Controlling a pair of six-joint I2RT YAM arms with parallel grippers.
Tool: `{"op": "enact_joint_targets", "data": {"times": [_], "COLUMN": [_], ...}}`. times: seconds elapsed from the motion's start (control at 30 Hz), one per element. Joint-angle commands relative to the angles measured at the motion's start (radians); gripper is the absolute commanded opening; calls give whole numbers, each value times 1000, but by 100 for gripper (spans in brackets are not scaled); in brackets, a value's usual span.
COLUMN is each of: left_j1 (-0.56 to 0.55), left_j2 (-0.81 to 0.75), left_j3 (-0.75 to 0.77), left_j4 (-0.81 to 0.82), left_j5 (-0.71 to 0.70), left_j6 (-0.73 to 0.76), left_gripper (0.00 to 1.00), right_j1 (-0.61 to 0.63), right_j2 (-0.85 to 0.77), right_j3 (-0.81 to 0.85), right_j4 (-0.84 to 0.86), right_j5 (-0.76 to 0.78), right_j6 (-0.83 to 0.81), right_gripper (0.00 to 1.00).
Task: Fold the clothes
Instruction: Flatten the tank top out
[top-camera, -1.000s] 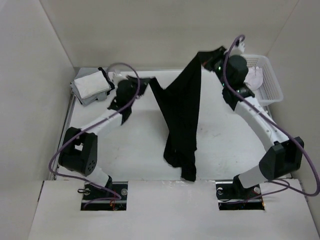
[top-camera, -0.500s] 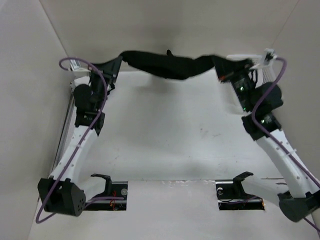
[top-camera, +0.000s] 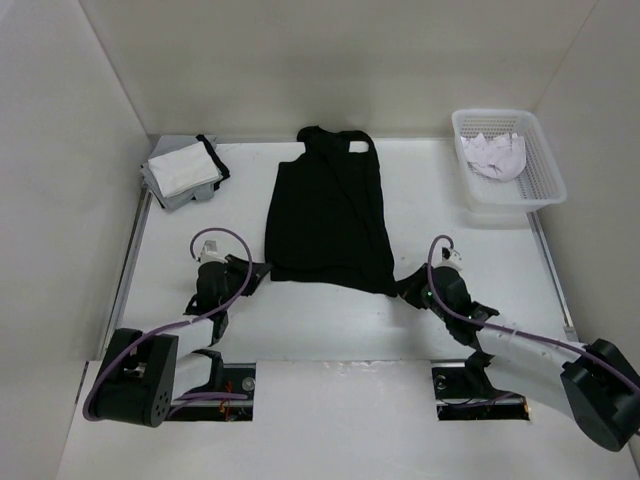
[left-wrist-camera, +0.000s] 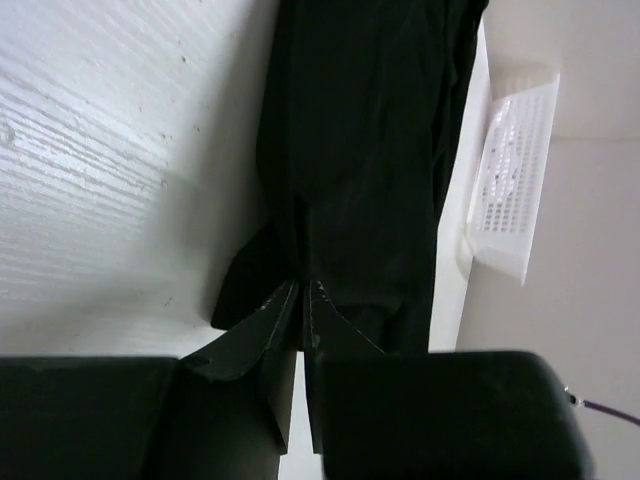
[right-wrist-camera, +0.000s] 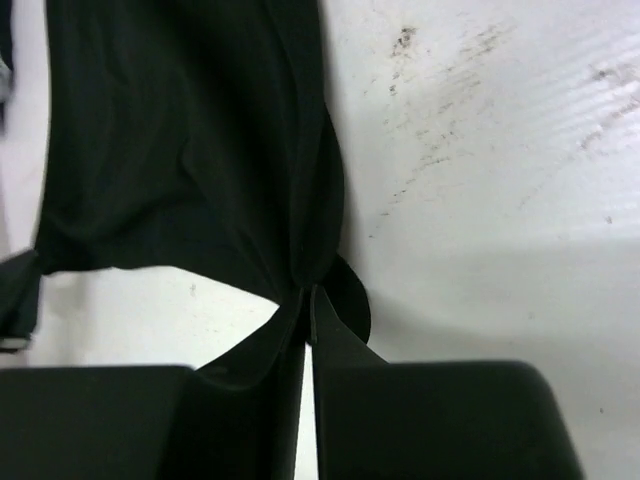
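Note:
The clothes (top-camera: 330, 215), a black tank top, lie spread flat in the middle of the table with the neck at the far side and the hem towards me. My left gripper (top-camera: 262, 271) sits low at the hem's near left corner. In the left wrist view its jaws (left-wrist-camera: 301, 292) are pinched on a bunched tip of the black fabric (left-wrist-camera: 370, 150). My right gripper (top-camera: 408, 286) is at the near right corner, and in its wrist view the gripper (right-wrist-camera: 308, 292) is shut on a gathered point of the cloth (right-wrist-camera: 180, 130).
A white slotted basket (top-camera: 545, 190) holding a white garment (top-camera: 495, 155) stands at the back right; the basket (left-wrist-camera: 510, 180) also shows in the left wrist view. A grey-and-white folded stack (top-camera: 182, 172) lies at the back left. White walls enclose the table.
The top was hanging in the air, then stretched between both raised grippers at the back. Both arms have since drawn back and down, and it now lies flat on the table.

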Motion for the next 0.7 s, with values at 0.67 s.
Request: {"op": "enact_joint_targets", "data": {"times": [0.67], "left_j1": [-57], "left_j2": [-549], "left_j3": [11], "left_j4": [-651], "left_j5": [-276], "left_j6": [248], "left_gripper": [39], "right_j1": [117], "right_j2": [-175], "right_j3": [77], "right_j4": [-244], "right_j5": [99], "right_j6": [-72], "right_gripper": [30]}}
